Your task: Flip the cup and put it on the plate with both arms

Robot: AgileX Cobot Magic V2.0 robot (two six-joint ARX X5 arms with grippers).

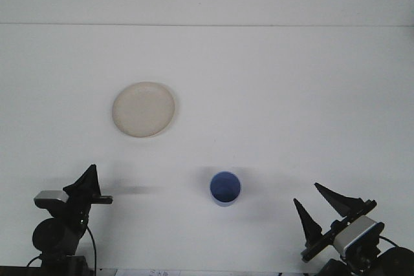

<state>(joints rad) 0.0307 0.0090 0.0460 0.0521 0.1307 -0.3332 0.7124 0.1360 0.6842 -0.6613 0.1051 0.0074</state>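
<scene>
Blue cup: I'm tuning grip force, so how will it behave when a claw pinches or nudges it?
The cup looks small and thin-walled, so it is probably light and may slide on the smooth table when nudged. It stands upright, mouth up, looking about as wide as tall, so tipping seems unlikely. Once on its side, its round wall would likely roll.

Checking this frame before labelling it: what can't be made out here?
- Front view: left gripper is seen side-on, so its finger gap is hidden.
- Right gripper: its arm is cut off by the bottom edge.
- Blue cup: interior too small to judge contents.
</scene>
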